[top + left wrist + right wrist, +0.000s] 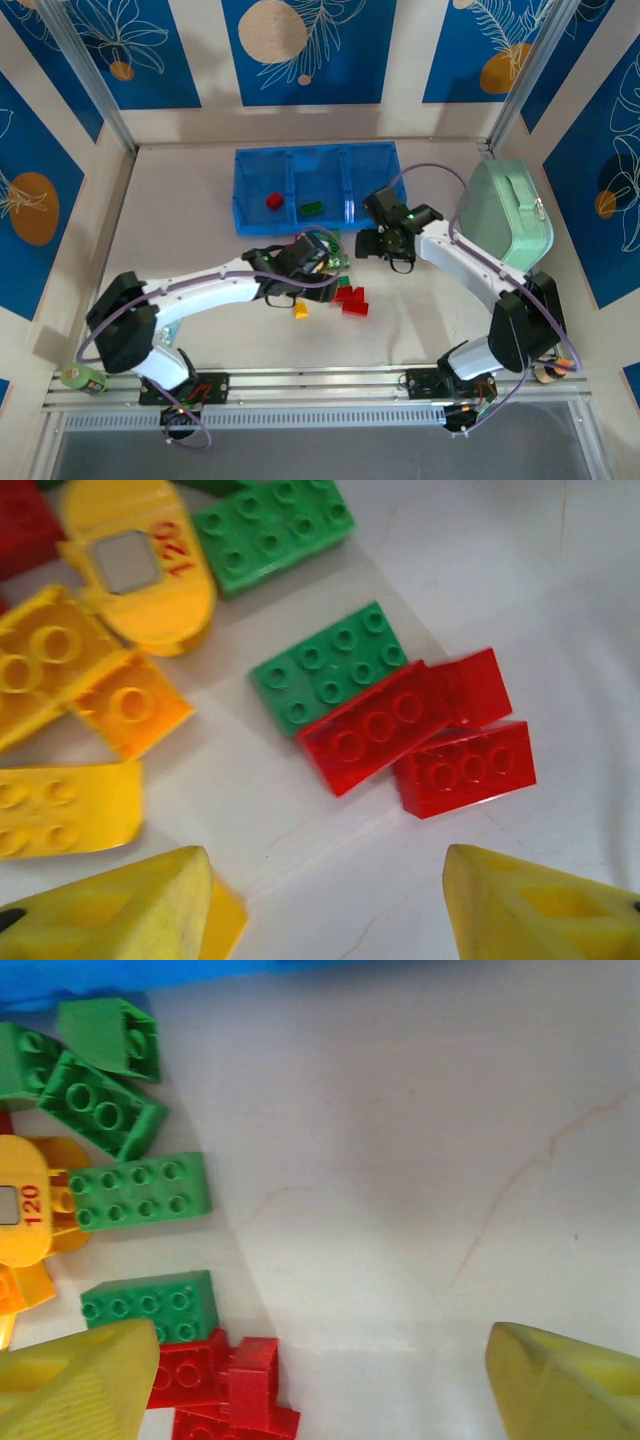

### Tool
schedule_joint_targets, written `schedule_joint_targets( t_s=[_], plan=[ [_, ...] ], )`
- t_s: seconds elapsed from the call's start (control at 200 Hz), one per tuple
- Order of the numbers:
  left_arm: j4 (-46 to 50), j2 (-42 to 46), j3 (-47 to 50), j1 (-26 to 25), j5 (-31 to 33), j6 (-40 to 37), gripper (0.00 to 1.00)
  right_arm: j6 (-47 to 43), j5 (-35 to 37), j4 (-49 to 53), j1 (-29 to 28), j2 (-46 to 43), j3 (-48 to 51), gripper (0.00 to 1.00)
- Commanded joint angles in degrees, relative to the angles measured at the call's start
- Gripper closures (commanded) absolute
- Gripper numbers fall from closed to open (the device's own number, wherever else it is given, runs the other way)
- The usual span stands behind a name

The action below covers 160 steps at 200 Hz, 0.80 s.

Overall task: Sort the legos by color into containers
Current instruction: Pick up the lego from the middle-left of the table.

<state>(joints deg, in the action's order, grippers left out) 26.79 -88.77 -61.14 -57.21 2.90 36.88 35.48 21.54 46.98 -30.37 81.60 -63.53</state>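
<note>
Overhead, red brick (274, 201) in tray (255, 175), wrist views, left hand (325, 880) open, right hand (322, 1352) open.

- I see a mint-green case (505, 215) with a handle, lying at the table's (180, 220) right edge.
- Near-left corner — a green can or jar.

The legos (375, 725) were red, green and yellow-orange; one yellow piece (140, 565) bore a red "120". The tray (365, 165) was translucent blue, the case (505, 215) mint green, the wall panels (310, 50) blue with white leaf outlines.
</note>
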Motion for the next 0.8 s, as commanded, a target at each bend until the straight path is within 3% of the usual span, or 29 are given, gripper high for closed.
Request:
schedule_joint_targets(
  t_s=[0.0,0.27,0.795],
  plan=[
    [3.45,-4.76,-5.02,-1.63,-1.50,-0.80,0.37,2.74,-3.46,-3.51,2.34,-4.51,3.07,0.14],
    [3.64,-10.90,-7.44,-2.16,-1.52,4.38,0.36,2.92,-4.19,-4.07,3.72,-7.20,5.50,0.14],
    [4.76,-16.17,-11.63,-3.80,-2.03,4.87,0.37,3.76,-5.07,-5.55,4.34,-9.74,9.06,0.14]
  ],
)
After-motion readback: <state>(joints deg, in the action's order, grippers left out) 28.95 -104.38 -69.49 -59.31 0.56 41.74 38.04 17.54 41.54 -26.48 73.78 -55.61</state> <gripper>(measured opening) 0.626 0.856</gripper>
